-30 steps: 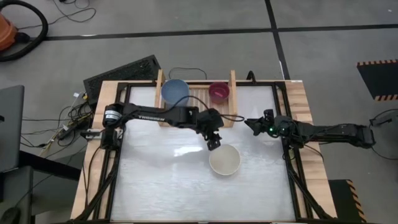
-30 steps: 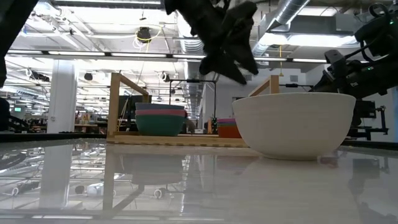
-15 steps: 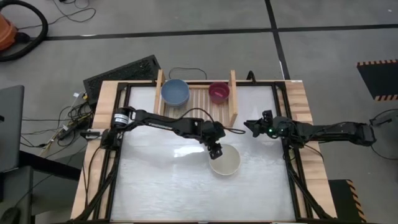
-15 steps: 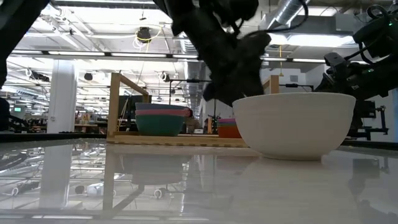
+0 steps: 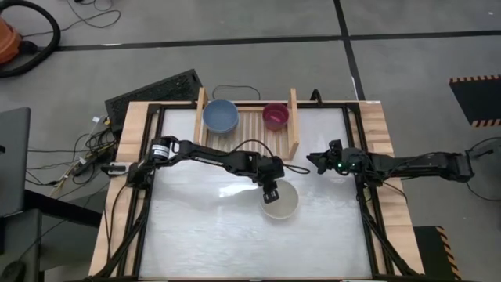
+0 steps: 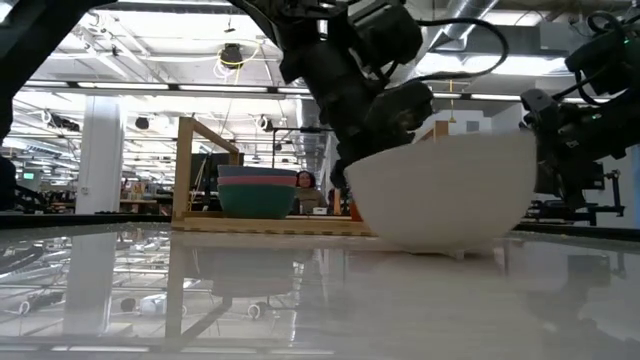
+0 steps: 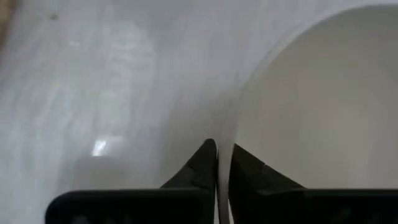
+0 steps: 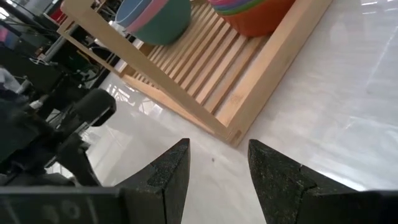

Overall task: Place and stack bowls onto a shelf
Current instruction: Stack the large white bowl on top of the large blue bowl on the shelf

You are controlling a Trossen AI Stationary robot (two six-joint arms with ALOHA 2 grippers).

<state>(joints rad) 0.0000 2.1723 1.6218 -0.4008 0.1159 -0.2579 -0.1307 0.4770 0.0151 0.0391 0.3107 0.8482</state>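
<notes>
A cream-white bowl [image 5: 282,205] [image 6: 440,195] sits tilted on the white tabletop, near its middle. My left gripper [image 5: 272,190] [image 7: 222,163] is shut on that bowl's rim. The wooden shelf [image 5: 249,125] stands at the table's far edge. On its slats rest a stack with a blue bowl on top [image 5: 221,115] at the left and a stack with a magenta bowl on top [image 5: 275,115] at the right. My right gripper [image 5: 313,159] [image 8: 217,162] waits open near the table's right side, with nothing between its fingers. My left gripper pinches the bowl's rim [image 7: 225,134] on its far-left side, one finger [image 7: 249,171] inside the bowl and one [image 7: 202,167] outside. The fingers slant down from the table's left and far side. The bowl is tipped, its gripped side lower, its underside [image 6: 455,248] on the table.
The shelf's upright side boards [image 5: 294,121] stand close behind the bowl. The slats between the two stacks [image 5: 249,121] are bare. The right arm [image 5: 407,166] lies across the table's right frame. Cables and a black pad [image 5: 153,90] lie beyond the far left corner.
My left gripper has come down toward the table's near edge onto the cream-white bowl and shut on its rim. The bowl, which stood level, is now tipped and has shifted a little on the table.
</notes>
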